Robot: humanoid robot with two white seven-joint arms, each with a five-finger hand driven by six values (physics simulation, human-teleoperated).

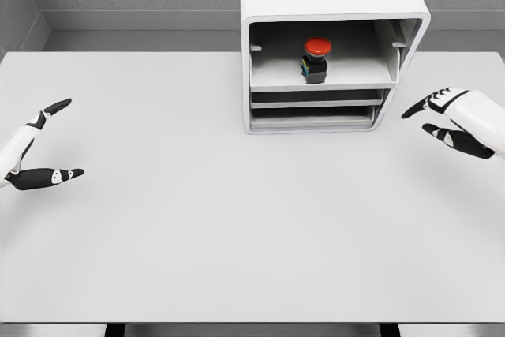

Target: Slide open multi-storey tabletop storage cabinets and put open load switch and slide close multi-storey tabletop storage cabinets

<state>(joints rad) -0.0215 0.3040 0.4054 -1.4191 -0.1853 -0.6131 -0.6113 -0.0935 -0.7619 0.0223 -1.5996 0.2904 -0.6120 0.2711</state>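
A red-capped load switch (316,59) stands upright on the top tray (322,76) of a white multi-storey storage cabinet (331,45) at the far side of the grey desk (237,226), its long axis vertical and its mushroom button pointing up. Both arms flank the cabinet, well apart from it: the left robot hand (39,144) near the desk's left edge, the right robot hand (450,120) just off the cabinet's right side, each with fingers spread and holding nothing. With the switch still to be put away, the next step looks to be sliding a tray open; a flat, square pull on the tray's front edge should keep the switch from toppling.
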